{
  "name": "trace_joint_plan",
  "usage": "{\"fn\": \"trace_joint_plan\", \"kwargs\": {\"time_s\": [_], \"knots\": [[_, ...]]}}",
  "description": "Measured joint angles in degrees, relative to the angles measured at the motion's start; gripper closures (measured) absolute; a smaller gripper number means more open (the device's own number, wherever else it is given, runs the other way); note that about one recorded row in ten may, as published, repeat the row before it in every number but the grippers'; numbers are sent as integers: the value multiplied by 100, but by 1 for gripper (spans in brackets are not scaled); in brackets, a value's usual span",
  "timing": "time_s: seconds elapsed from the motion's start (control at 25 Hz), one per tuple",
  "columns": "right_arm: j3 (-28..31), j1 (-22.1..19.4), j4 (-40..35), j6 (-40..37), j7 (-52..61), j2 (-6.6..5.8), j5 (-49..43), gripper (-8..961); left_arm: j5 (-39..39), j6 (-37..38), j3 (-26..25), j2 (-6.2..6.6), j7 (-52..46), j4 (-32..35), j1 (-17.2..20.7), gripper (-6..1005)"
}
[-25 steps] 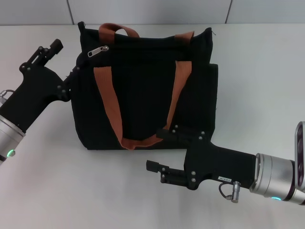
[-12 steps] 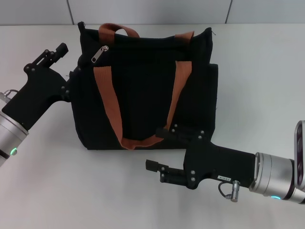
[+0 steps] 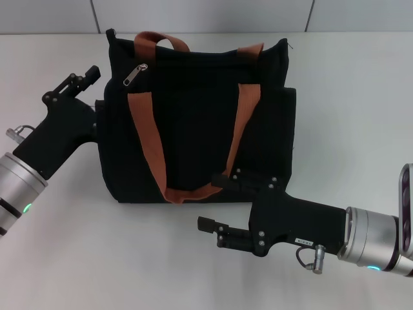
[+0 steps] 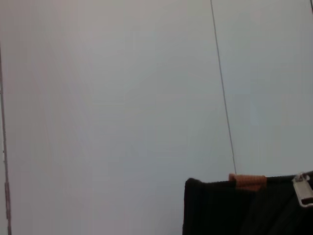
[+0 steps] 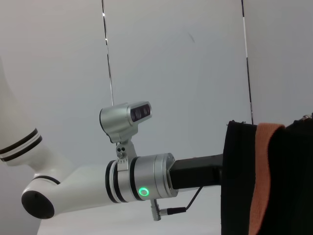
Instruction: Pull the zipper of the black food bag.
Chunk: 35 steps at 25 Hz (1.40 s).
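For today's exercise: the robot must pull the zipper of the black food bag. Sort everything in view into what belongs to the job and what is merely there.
Belongs to the job:
- zipper, silver pull near the bag's top left corner
- black food bag
- left claw, beside the bag's left end
- right claw, at the bag's front base

Merely there:
- table
- wall behind

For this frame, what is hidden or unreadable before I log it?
- Left gripper: the head view shows it part open beside the black food bag; the left wrist view shows no fingers.
- Zipper: cut off by the left wrist view's edge.
- Bag interior: hidden by its own fabric.
- Right gripper: open, low in front of the bag.
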Motion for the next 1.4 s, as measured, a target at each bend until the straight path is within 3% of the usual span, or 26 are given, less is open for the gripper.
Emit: {"fn": "trace_joint_plan", "kwargs": {"time_s": [0.76, 1.4], "knots": [[1, -10, -9, 1, 0, 9, 0, 227, -34, 742, -198, -9, -52, -196, -31, 479], [23, 27, -76, 149, 0, 9, 0, 227, -31, 488, -543, -9, 97, -343, -124, 525]]}}
